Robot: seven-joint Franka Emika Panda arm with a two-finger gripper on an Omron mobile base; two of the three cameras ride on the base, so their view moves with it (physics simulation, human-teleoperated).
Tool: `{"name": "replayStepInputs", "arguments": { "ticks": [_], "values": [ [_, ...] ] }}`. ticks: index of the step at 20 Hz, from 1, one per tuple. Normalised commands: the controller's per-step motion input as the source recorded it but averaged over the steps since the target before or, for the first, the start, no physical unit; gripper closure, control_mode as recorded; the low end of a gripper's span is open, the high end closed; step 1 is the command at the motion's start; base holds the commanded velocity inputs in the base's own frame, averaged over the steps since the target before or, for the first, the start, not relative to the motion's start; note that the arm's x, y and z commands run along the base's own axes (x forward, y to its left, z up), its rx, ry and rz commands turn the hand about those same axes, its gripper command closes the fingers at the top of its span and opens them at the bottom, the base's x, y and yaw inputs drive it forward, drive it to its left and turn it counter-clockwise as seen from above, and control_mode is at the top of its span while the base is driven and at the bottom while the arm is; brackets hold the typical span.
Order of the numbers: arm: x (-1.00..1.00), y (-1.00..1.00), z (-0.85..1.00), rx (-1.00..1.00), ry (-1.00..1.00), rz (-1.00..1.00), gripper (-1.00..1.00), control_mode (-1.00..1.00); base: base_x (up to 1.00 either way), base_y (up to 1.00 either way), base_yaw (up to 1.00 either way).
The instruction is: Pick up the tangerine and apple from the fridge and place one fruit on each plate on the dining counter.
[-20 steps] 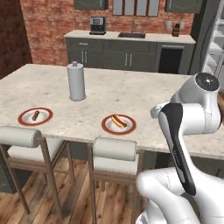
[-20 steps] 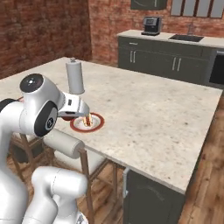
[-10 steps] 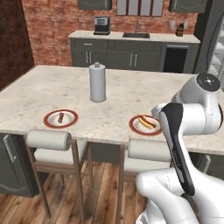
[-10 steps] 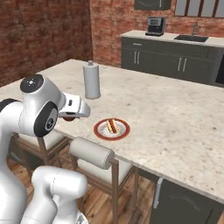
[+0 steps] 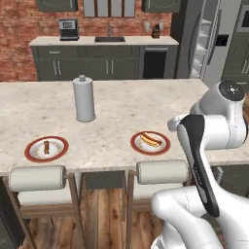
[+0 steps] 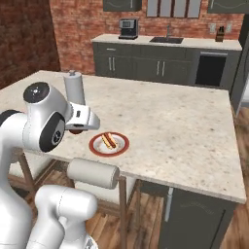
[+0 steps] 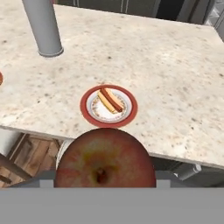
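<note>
The apple (image 7: 105, 153), dark red with yellow flecks, looms large at the bottom of the hand view, with my gripper (image 7: 105, 178) shut on it. It hangs just off the near edge of the dining counter (image 5: 121, 107), in front of a red-rimmed plate (image 7: 109, 106) that carries a hot dog. That plate (image 5: 150, 142) lies near the counter's front edge, close to my arm. A second red-rimmed plate (image 5: 46, 149) lies to its left with a small brown item on it. The fridge (image 5: 194, 39) stands at the back right. The tangerine is out of view.
A tall grey cylinder (image 5: 84, 99) stands upright on the counter behind the plates. Two stools with padded backrests (image 5: 162, 171) are tucked under the front edge. A wall counter with sink and coffee machine (image 5: 68, 29) runs along the brick wall.
The base has driven along the counter, so the whole scene has slid left in the left base view. The apple stays in the gripper.
</note>
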Motion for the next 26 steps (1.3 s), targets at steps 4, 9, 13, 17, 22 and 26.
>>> {"name": "replayStepInputs", "arguments": {
  "ticks": [4, 9, 13, 17, 22, 26],
  "values": [
    [0.00, 0.00, 0.00, 0.00, 0.00, 0.00, 1.00, 1.00, 0.38, 0.83, -0.46],
    [0.00, 0.00, 0.00, 0.00, 0.00, 0.00, 1.00, 1.00, 0.89, 0.19, -0.27],
    [0.00, 0.00, 0.00, 0.00, 0.00, 0.00, 1.00, 1.00, 0.36, 0.07, -0.02],
    [0.00, 0.00, 0.00, 0.00, 0.00, 0.00, 1.00, 1.00, 0.00, 0.00, 0.00],
    [0.28, 0.18, 0.01, -0.05, 0.19, -0.03, 1.00, -1.00, 0.11, 0.14, -0.03],
    [0.77, 0.11, -0.13, -0.01, 0.65, -0.04, 1.00, -1.00, 0.00, 0.00, 0.00]
  ]
}}
